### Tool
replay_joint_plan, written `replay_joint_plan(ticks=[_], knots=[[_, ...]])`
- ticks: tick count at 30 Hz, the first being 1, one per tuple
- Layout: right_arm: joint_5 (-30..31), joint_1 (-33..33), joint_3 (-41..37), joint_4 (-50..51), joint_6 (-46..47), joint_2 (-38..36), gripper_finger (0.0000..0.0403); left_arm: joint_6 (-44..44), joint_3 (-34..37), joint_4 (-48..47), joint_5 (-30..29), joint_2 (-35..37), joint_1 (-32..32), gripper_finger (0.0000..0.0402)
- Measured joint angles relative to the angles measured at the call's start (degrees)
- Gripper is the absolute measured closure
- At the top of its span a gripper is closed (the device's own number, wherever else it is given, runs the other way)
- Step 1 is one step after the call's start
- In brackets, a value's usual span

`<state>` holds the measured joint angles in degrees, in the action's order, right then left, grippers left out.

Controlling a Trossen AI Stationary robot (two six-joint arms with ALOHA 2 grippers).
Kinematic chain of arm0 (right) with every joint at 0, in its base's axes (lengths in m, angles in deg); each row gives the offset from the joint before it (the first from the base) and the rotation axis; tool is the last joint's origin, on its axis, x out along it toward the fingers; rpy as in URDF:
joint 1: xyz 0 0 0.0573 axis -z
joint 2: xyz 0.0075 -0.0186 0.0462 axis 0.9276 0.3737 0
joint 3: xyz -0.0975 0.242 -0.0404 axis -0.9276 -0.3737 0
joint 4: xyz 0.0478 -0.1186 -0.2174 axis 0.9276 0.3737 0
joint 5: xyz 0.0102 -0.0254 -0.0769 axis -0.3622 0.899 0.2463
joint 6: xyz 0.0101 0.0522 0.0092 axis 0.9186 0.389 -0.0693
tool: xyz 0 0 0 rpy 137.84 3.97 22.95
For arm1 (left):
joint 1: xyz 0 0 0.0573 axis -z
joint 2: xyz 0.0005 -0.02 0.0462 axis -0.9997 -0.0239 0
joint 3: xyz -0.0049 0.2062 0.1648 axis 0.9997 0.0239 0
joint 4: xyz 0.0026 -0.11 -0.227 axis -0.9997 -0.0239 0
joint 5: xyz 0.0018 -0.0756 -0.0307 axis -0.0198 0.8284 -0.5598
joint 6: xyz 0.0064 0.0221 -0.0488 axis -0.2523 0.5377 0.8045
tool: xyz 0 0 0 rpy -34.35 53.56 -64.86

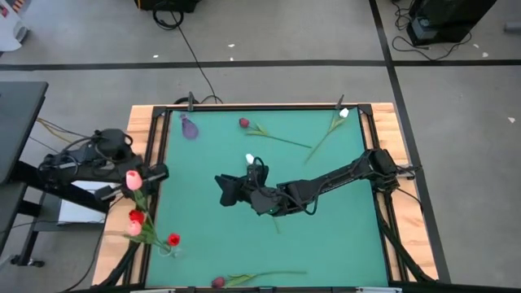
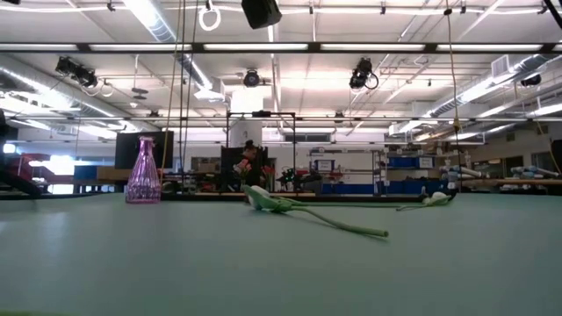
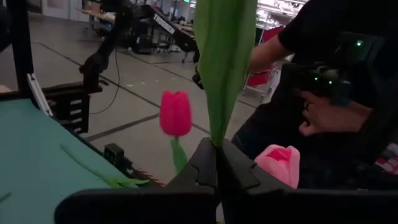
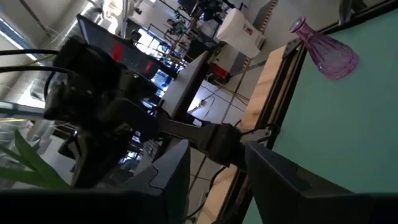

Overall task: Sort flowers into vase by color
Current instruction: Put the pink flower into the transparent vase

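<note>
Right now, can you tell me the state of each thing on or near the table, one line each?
left gripper: shut on a pink tulip, at the table's left edge.
bunch of tulips: in a clear vase, not held.
right gripper: open, above mid-table, holding nothing.
purple vase: upright, with no flowers in it.
dark red tulip: lying on the mat.
white tulip: lying near the far right corner.

I see vase (image 1: 189,127) at table's (image 1: 342,244) far-left corner, loose flowers (image 1: 277,137) along far edge, another flower (image 1: 252,279) at near edge.
</note>
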<state>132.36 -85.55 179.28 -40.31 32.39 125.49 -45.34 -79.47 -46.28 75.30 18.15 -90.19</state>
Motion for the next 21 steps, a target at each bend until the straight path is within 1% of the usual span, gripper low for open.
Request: replay_joint_plan(ticks=[3, 7, 10, 15, 18, 21], knots=[[-0.3, 0.02, 0.0, 0.02, -0.04, -0.02, 0.024, -0.36, 2.38, 2.91, 0.04, -0.02, 0.96, 0.0399], [-1.52, 0.44, 0.0, 0.0, 0.05, -0.02, 0.024, 1.37, 5.67, 9.03, -0.14, -0.15, 2.43, 0.0398], [-1.71, 0.78, 0.0, 0.0, 0.07, -0.02, 0.024, 2.67, 6.18, 14.04, -0.68, -0.15, 3.06, 0.0398], [-3.73, 1.51, 0.0, 0.0, 0.13, -0.04, 0.024, 5.78, 6.16, 21.05, -1.36, -0.15, 3.1, 0.0398], [-4.15, 1.87, 0.0, 0.01, 0.11, -0.07, 0.024, 5.75, 6.14, 20.09, -0.75, -0.11, 3.1, 0.0398], [-4.69, 2.22, 0.0, 0.02, 0.02, -0.07, 0.024, 2.36, 6.14, 16.33, -0.71, -0.15, 3.62, 0.0398]])
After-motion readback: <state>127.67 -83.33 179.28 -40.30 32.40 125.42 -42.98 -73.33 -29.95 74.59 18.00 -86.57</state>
